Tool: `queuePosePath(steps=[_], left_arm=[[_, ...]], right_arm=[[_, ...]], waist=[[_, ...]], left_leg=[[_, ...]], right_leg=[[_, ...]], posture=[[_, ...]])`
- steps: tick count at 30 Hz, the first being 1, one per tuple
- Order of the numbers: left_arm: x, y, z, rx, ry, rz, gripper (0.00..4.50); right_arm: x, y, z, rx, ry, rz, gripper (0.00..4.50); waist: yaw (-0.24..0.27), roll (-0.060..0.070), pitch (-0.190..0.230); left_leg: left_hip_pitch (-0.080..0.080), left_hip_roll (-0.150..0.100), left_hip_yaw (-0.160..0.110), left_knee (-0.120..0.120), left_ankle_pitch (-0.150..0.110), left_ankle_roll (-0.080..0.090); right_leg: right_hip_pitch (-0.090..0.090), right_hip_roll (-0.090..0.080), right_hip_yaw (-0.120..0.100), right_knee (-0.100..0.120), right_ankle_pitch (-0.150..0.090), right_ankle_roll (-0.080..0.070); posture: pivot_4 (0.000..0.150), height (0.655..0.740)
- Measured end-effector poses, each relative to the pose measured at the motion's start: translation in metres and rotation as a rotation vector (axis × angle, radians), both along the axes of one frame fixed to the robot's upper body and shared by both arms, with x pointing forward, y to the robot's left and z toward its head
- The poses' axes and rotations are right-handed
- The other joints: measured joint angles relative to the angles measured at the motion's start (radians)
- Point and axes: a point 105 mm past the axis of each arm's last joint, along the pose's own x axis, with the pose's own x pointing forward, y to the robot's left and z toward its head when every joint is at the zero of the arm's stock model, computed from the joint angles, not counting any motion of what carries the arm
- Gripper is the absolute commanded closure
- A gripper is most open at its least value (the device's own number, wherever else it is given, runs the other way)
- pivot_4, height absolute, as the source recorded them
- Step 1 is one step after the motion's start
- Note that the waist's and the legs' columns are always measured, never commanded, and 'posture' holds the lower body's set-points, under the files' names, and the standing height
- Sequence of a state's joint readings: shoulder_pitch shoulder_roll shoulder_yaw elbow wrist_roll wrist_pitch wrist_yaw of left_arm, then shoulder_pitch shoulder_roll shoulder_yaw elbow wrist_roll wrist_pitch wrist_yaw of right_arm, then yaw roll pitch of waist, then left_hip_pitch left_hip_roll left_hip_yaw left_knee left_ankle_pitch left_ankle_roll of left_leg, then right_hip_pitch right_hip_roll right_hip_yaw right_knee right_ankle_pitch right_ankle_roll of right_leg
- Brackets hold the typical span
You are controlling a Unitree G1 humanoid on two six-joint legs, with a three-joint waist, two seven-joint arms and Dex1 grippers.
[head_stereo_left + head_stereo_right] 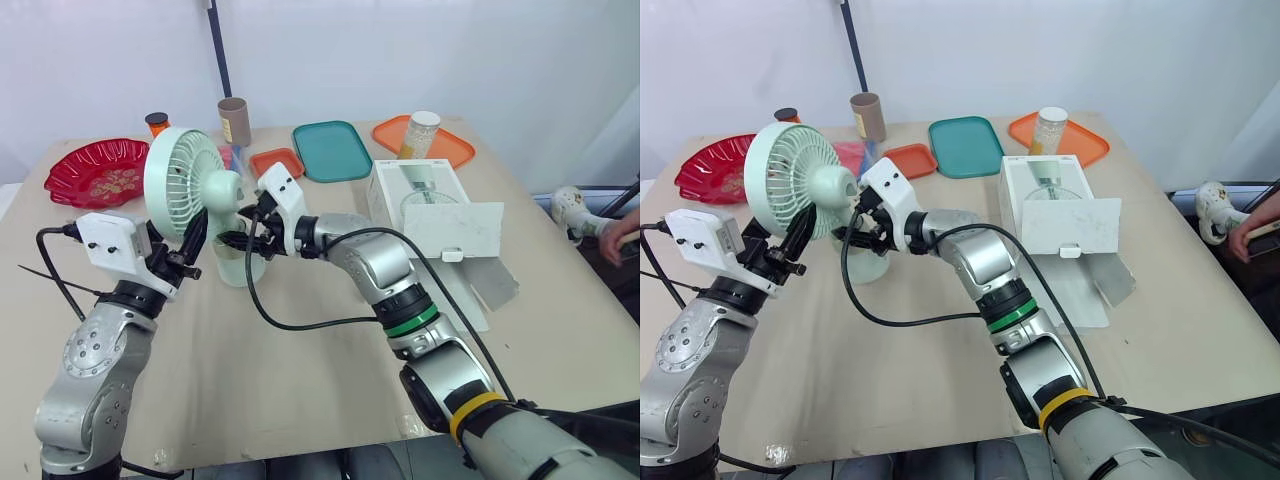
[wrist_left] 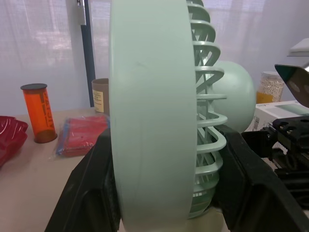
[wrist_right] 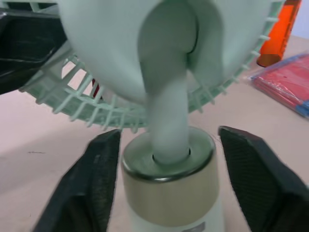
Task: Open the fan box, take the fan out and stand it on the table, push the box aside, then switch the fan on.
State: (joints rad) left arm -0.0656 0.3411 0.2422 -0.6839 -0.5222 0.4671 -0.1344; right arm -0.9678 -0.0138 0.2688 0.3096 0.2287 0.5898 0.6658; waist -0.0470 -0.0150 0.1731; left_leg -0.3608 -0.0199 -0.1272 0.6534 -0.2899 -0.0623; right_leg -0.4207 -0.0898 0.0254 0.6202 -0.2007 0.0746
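Observation:
The mint-green fan (image 1: 188,172) stands upright on the table on its round base (image 1: 238,264). My left gripper (image 1: 192,243) is shut on the rim of the fan's cage (image 2: 159,111), one black finger on each side of it. My right gripper (image 1: 236,240) is open at the fan's stem, its fingers (image 3: 91,183) straddling the gold-banded base (image 3: 169,188) with a gap on both sides. The white fan box (image 1: 420,195) lies open to the right of the fan, its flap (image 1: 455,232) folded toward me.
Along the back of the table (image 1: 300,370) are a red dish (image 1: 95,170), an orange bottle (image 1: 157,124), a cardboard tube (image 1: 234,120), a red packet (image 2: 79,134), a teal tray (image 1: 331,150) and an orange tray (image 1: 450,150) holding a jar (image 1: 420,132). A person's hand (image 1: 620,235) shows at the right edge.

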Motion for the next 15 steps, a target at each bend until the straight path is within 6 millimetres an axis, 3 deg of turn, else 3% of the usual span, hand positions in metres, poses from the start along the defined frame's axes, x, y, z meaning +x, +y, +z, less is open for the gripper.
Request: queuePosePath(steps=[15], left_arm=[[-0.001, 0.0029, -0.0031, 0.005, 0.003, 0.001, 2.52]], right_arm=[[-0.0097, 0.008, 0.0055, 0.023, -0.02, 0.074, 2.35]], waist=[[0.0, 0.0, 0.0]], left_leg=[[0.0, 0.0, 0.0, 0.0, 0.0, 0.0]], right_leg=[[-0.001, 0.0, 0.0, 0.001, 0.0, 0.0]], posture=[[0.15, 0.7384]])
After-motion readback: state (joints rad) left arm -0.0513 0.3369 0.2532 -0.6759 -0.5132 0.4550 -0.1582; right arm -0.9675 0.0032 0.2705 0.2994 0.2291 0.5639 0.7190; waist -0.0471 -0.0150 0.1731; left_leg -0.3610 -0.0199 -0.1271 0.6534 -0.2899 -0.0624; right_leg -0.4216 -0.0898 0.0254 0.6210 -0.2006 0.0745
